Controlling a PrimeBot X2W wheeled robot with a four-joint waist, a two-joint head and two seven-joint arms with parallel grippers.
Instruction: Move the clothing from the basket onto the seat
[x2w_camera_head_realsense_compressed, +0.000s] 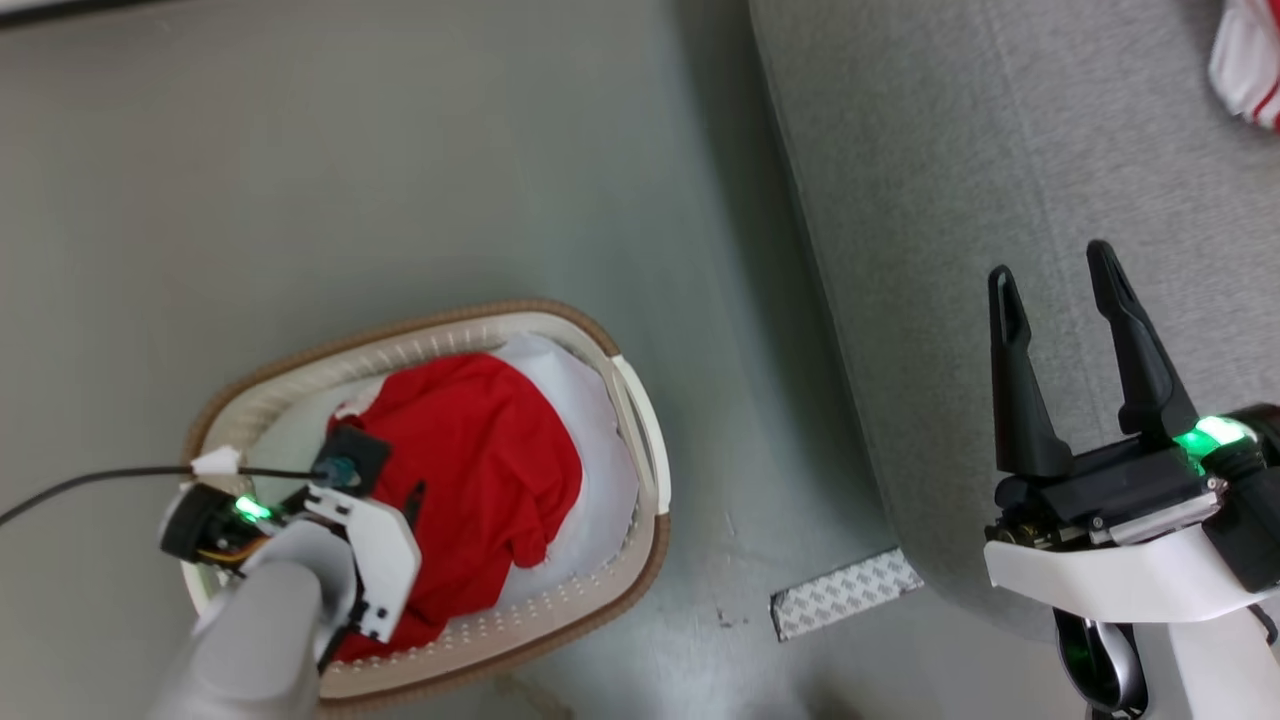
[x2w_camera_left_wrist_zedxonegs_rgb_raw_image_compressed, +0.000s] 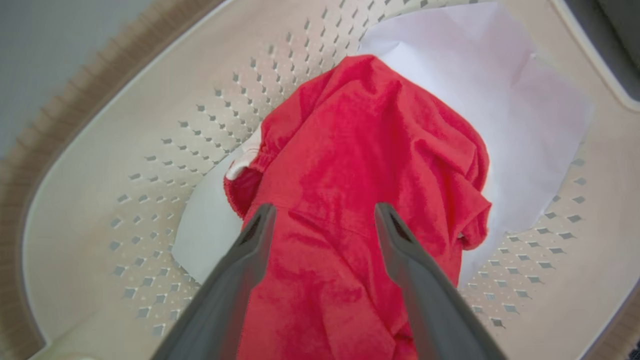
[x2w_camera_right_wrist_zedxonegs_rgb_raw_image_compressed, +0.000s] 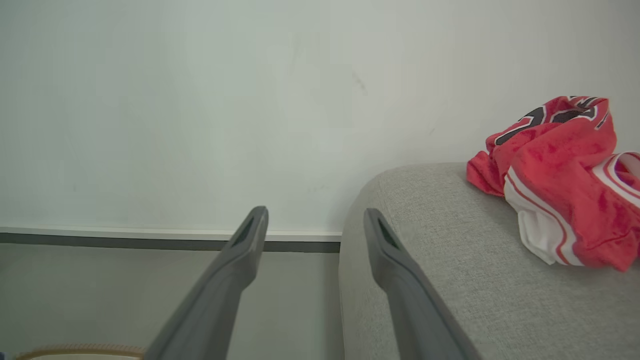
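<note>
Entry: left gripper (x2w_camera_left_wrist_zedxonegs_rgb_raw_image_compressed: 325, 207), jaws apart and holding nothing, poised inside the basket (x2w_camera_left_wrist_zedxonegs_rgb_raw_image_compressed: 150, 125) directly over the red garment (x2w_camera_left_wrist_zedxonegs_rgb_raw_image_compressed: 370, 165). Hazards, as judged: (1) the plain white paper (x2w_camera_left_wrist_zedxonegs_rgb_raw_image_compressed: 480, 75) lay under the garment and showed past the fingertips and off to either side, so a deep closure could have pinched both layers and carried the wrong item out. (2) The fabric looked thin and slack, so a shallow nip on a single fold could have slipped free during the lift. (3) A trailing hem could have dragged on the brown rim and tipped the light basket. Position of item: the red garment lay bunched just below and ahead of the left gripper, its near part running between and beneath the two fingers, its crumpled far end beyond the fingertips; whether the fingers touched it could not be told. Also listed: right gripper (x2w_camera_head_realsense_compressed: 1050, 258), jaws likewise apart and empty, above the near edge of the grey seat (x2w_camera_head_realsense_compressed: 950, 150); a second red garment (x2w_camera_right_wrist_zedxonegs_rgb_raw_image_compressed: 555, 165) with white striped trim lay on the seat ahead of it and to its right, well apart.
</note>
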